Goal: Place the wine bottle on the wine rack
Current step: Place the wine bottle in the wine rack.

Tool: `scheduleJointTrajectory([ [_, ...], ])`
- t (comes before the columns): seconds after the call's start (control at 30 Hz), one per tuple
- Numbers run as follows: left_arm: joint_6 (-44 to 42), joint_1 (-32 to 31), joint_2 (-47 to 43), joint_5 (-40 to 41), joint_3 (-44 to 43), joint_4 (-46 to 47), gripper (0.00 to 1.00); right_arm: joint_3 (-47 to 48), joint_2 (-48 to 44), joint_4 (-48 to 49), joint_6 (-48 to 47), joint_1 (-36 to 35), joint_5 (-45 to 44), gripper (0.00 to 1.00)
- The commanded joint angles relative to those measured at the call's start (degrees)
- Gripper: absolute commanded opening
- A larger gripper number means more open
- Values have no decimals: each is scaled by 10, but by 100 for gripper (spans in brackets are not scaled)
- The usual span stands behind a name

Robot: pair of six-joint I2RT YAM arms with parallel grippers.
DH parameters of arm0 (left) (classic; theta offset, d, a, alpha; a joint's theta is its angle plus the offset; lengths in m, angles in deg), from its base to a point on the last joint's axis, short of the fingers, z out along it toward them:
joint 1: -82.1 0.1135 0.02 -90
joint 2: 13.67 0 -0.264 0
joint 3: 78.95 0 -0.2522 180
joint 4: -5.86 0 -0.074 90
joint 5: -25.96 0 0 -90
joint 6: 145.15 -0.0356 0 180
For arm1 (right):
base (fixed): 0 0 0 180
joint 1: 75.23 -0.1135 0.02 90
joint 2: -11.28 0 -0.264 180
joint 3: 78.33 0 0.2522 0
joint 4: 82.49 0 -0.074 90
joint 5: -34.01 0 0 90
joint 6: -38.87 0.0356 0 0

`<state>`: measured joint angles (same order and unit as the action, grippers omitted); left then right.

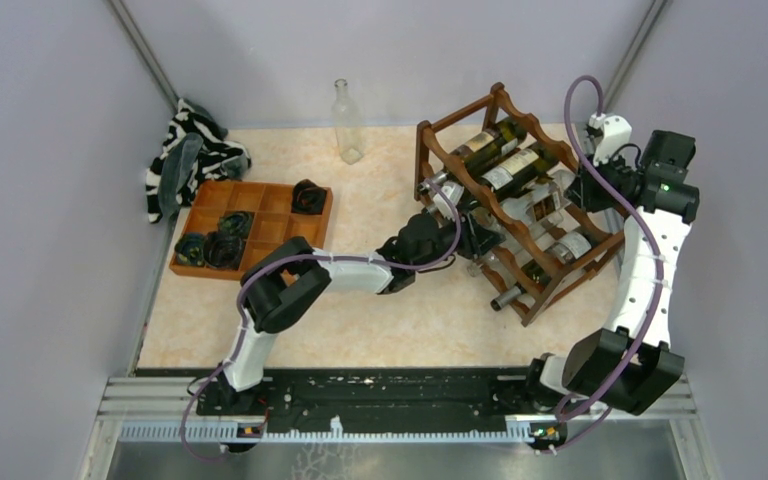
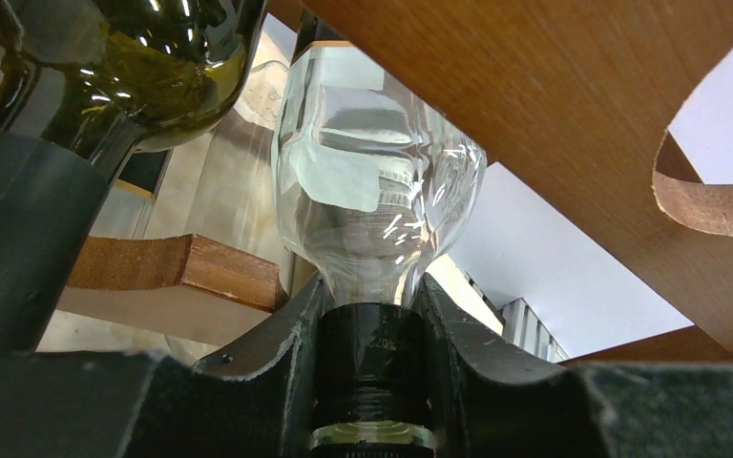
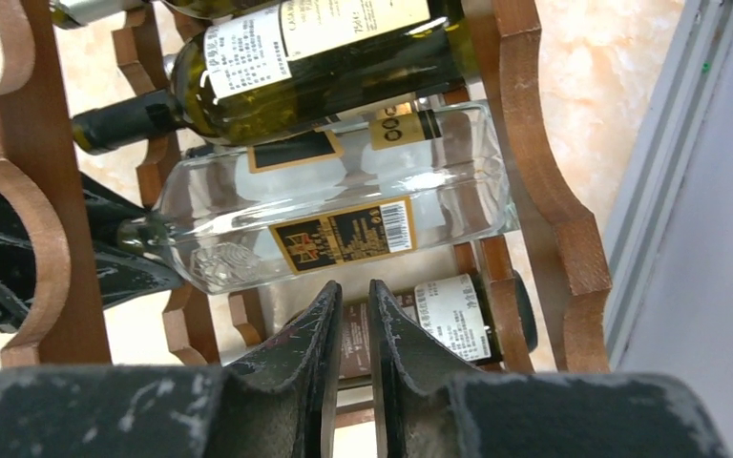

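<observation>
Left gripper (image 2: 372,320): fingers closed on the dark-capped neck of the clear wine bottle (image 2: 374,181). The bottle body extended straight ahead of the fingers, passing under a rail of the wine rack (image 2: 554,114). A dark green bottle (image 2: 143,67) lay just beside it, up and to the left of the fingers.

Right gripper (image 3: 348,301): fingers drawn almost together with nothing between them, apart from the glass. The clear wine bottle lay on its side just ahead of the fingertips, across the rack, its base at the scalloped rail to the right and its neck pointing left towards the other arm. A labelled green bottle (image 3: 324,57) rested beyond it, another below it.

Well away from both grippers: a compartment tray (image 1: 260,205), a standing empty bottle (image 1: 348,125)
</observation>
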<state>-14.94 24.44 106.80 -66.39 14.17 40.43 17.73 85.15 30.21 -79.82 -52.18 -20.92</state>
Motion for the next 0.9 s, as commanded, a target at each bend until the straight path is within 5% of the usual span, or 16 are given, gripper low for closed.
scheduleJointTrajectory([
  [0.0,-8,3,2,44,-34,66,0,20,-12,-1,9,2,47,17],
  [0.27,-3,2,17,50,-47,66,2,-1,-7,-15,-18,1,62,26],
  [0.87,12,-4,44,58,-74,13,30,-67,-2,20,-18,-1,67,25],
])
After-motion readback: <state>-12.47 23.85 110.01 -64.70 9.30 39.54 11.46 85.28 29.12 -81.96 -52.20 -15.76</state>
